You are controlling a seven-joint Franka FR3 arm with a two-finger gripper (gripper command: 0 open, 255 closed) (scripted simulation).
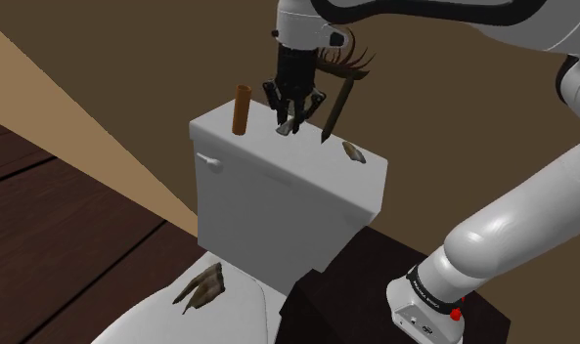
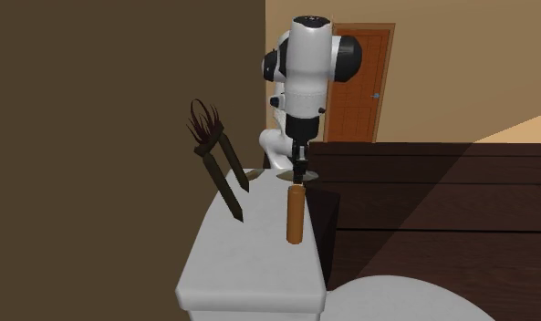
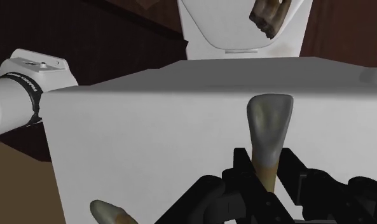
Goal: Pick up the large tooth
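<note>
In the shoulder view, the white arm is reaching down over a white toilet tank (image 1: pixel 278 200), and the gripper (image 1: pixel 292 117) is hanging point-down just above the tank's lid. Its jaws are pinching the tooth (image 1: pixel 286 127), a pale grey piece jutting below the fingertips close to the lid; whether it is touching the lid cannot be told. A brown cylinder (image 1: pixel 241 107) is standing upright on the lid toward this view's left of the gripper, a dark brush (image 1: pixel 336 98) is leaning just to its right, and a small tooth (image 1: pixel 353 150) is lying further right on the lid. A brown clawed object (image 1: pixel 201 288) is resting on the toilet seat below. In the second exterior view, the gripper is showing behind the cylinder, low over the far end of the lid, with a wooden door (image 2: pixel 361 82) beyond the arm; the tooth is too hidden to make out there. In the wrist view, the tooth is sitting squarely between the two fingers (image 3: pixel 244 173), its narrow yellowish root clasped by them and its broad pale crown pointing away from the hand over the lid.
</note>
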